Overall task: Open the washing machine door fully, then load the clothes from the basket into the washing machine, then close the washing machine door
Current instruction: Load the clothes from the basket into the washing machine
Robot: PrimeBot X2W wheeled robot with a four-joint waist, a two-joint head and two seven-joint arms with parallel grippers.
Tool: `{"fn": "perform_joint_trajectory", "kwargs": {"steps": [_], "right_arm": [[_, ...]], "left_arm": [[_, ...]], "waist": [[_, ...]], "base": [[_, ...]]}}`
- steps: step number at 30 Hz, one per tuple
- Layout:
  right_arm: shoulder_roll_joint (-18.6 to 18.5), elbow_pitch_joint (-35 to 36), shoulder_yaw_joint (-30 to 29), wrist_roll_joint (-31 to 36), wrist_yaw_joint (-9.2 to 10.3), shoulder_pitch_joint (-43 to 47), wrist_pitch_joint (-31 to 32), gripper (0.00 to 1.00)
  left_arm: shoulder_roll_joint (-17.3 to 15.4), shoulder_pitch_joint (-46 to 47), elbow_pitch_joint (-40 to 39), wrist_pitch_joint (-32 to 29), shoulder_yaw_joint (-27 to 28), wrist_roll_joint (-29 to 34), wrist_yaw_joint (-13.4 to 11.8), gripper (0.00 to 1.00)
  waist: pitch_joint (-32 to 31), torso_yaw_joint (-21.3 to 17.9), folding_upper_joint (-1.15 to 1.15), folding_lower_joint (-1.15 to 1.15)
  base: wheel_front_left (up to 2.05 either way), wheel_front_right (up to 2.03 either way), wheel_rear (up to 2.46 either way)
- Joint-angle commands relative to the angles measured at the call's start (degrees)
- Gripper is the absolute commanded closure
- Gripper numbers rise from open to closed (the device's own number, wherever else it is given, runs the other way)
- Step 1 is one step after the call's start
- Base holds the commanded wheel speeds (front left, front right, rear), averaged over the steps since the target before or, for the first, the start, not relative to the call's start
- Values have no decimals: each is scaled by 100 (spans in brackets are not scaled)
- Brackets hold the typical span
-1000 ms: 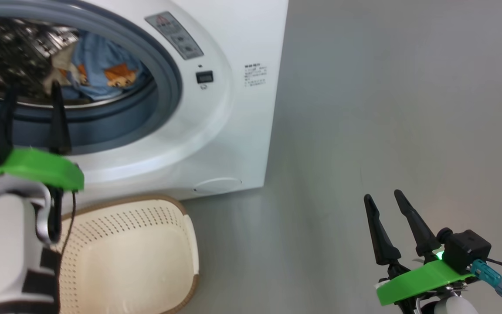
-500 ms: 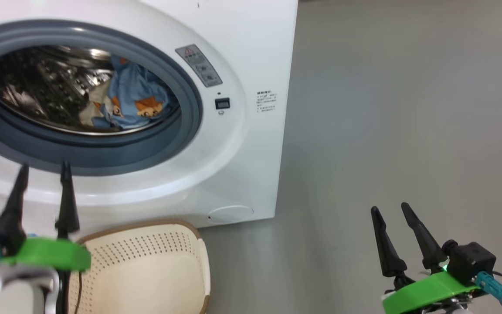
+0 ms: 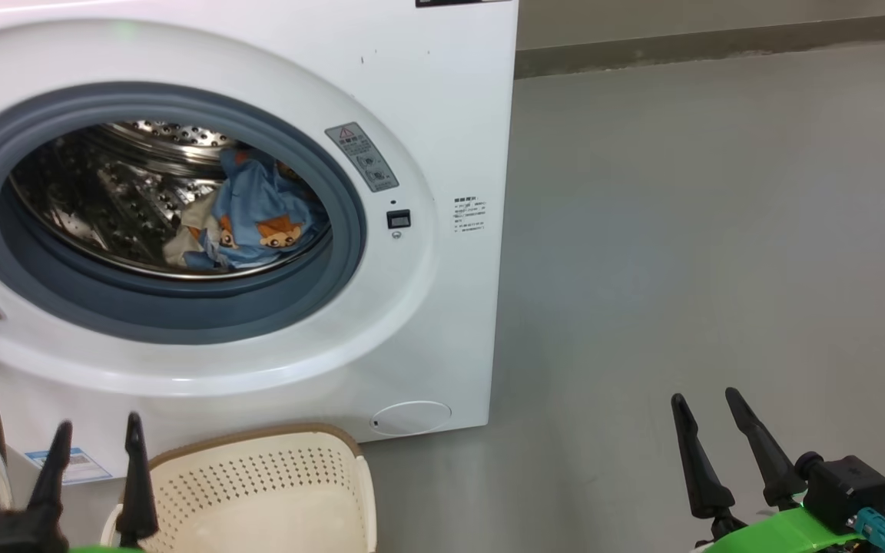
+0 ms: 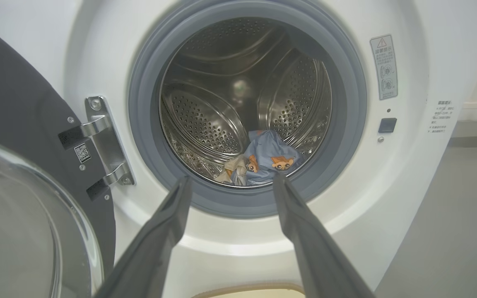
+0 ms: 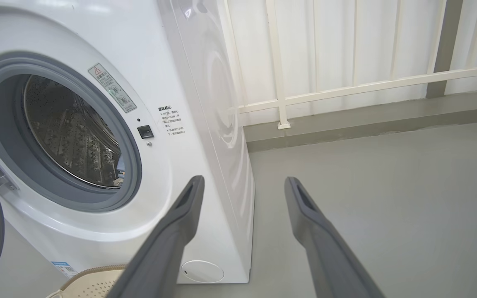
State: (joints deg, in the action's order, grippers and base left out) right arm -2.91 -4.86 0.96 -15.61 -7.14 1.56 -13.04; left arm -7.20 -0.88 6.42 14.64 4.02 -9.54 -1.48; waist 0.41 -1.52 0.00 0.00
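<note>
The white washing machine (image 3: 450, 115) stands with its steel drum exposed. Light-blue clothes (image 3: 258, 219) with orange bears lie inside the drum, and the left wrist view shows the clothes (image 4: 271, 159) at the drum's bottom. The black washing machine door (image 4: 10, 116) with its glass bowl hangs swung out on its hinge at the left. Below the drum sits the cream basket (image 3: 281, 468); what shows of its inside is bare. My left gripper (image 3: 99, 427) is open over the basket's left side, pointing at the drum mouth, with nothing held. My right gripper (image 3: 706, 397) is open over the floor.
Grey floor (image 3: 681, 230) stretches to the right of the machine. A white railing (image 5: 346, 87) and wall run behind it. The door's metal hinge (image 4: 106, 140) juts out at the drum's left. The basket's rim (image 5: 89, 275) lies in front of the machine's base.
The head camera has tilted up, showing more of the machine. My left gripper has drawn back and down from the drum mouth to above the basket. The right gripper has hardly moved.
</note>
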Motion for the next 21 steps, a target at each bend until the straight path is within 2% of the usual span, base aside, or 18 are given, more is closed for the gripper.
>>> {"fn": "perform_joint_trajectory", "kwargs": {"steps": [1, 9, 21], "right_arm": [[-28, 177, 115, 90, -35, -20, 20, 0], [-25, 296, 8, 126, -35, 113, 65, 0], [-43, 372, -24, 215, -35, 113, 81, 0]], "left_arm": [[-55, 20, -192, 29, 223, -94, -65, 0], [103, -603, -447, 34, 324, -188, -206, 0], [122, -744, -585, 35, 359, -174, -267, 0]], "waist": [[-29, -1, 0, 0], [-49, -66, 0, 0], [-69, -80, 0, 0]], "base": [[0, 0, 0], [0, 0, 0], [0, 0, 0]]}}
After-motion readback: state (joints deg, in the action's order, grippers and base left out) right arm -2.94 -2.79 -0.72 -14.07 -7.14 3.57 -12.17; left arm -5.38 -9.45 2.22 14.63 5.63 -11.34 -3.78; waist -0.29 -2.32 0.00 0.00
